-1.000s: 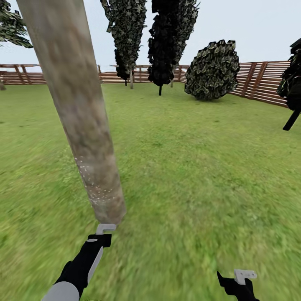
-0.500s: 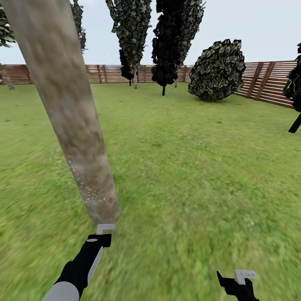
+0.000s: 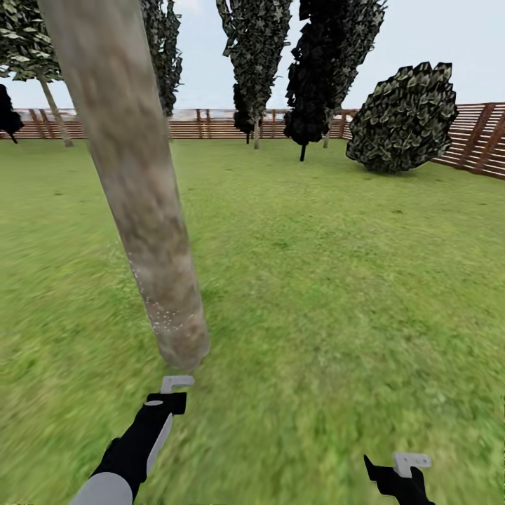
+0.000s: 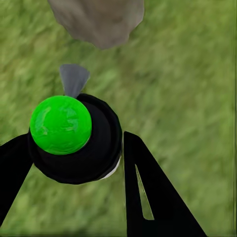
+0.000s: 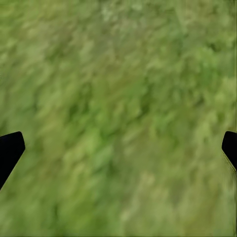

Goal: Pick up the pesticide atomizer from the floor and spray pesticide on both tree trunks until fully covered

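Head view looks over a grass lawn (image 3: 337, 280) with a thick tree trunk (image 3: 133, 182) of mottled grey-beige bark leaning across the left half; its foot meets the grass just ahead of the left gripper (image 3: 175, 384); tiny white pesticide specks (image 3: 158, 308) dot the lower part of the bark. The left arm (image 3: 130, 449), black with a grey sleeve, reaches forward from the lower left, a pale bracket at its tip close to the trunk's base; the right gripper (image 3: 401, 471) sits low at the lower right over grass, well apart from the trunk. Far back stand dark leafy trees (image 3: 256, 56), a round bush (image 3: 405, 119) and a brown slatted fence (image 3: 210, 126) under a pale sky.

Left wrist view shows the pesticide atomizer (image 4: 74, 138) held between the two black fingers (image 4: 148, 192); it has a round black body with a bright green cap and a grey nozzle pointing toward the trunk's foot (image 4: 98, 19), which lies near but apart from it; the jaws are closed narrowly on the body.

Right wrist view shows blurred grass (image 5: 118, 118) with the black fingertips (image 5: 10, 148) at opposite edges; those jaws stand wide with nothing between them.
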You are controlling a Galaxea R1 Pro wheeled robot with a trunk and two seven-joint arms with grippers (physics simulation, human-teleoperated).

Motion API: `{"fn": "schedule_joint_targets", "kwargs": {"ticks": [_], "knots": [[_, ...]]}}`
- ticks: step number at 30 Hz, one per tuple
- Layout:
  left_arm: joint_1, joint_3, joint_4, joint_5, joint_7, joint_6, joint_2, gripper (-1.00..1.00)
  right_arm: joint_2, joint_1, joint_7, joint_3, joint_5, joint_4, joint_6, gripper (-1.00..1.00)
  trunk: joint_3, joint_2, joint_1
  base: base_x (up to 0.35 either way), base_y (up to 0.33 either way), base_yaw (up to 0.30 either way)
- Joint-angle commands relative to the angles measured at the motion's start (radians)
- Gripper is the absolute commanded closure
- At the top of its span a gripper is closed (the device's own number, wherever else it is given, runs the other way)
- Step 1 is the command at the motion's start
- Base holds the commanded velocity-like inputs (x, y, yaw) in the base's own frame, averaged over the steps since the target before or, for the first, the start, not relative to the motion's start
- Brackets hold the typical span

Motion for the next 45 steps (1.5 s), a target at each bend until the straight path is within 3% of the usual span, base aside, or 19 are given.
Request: {"fn": "schedule_joint_targets", "kwargs": {"ticks": [1,33,39,40,45], "knots": [[0.000,0.000,0.000,0.000,0.000,0.000,0.000,1.00,0.000,0.000,0.000,0.000,0.000,0.000,0.000,-1.00,0.000,0.000,0.000,0.000,-0.268,0.024],[-0.003,-0.003,-0.013,-0.002,0.000,-0.002,0.000,1.00,0.000,0.000,0.000,0.000,0.001,0.000,0.000,-1.00,0.000,0.000,0.000,0.028,-0.226,0.213],[-0.085,-0.004,-0.022,-0.001,-0.002,0.020,-0.016,1.00,0.000,0.000,0.000,0.000,0.001,0.000,0.000,-1.00,0.000,0.000,0.000,0.001,-0.001,0.001],[-0.115,-0.004,-0.022,0.000,-0.002,0.030,-0.030,1.00,0.000,0.000,0.000,0.000,0.000,0.000,0.000,-1.00,0.000,0.000,0.000,0.000,0.000,0.000],[-0.205,-0.004,-0.025,-0.001,-0.003,0.125,-0.046,1.00,0.000,0.000,0.000,0.000,0.000,0.000,0.000,-1.00,0.000,0.000,0.000,0.000,0.000,0.000]]}}
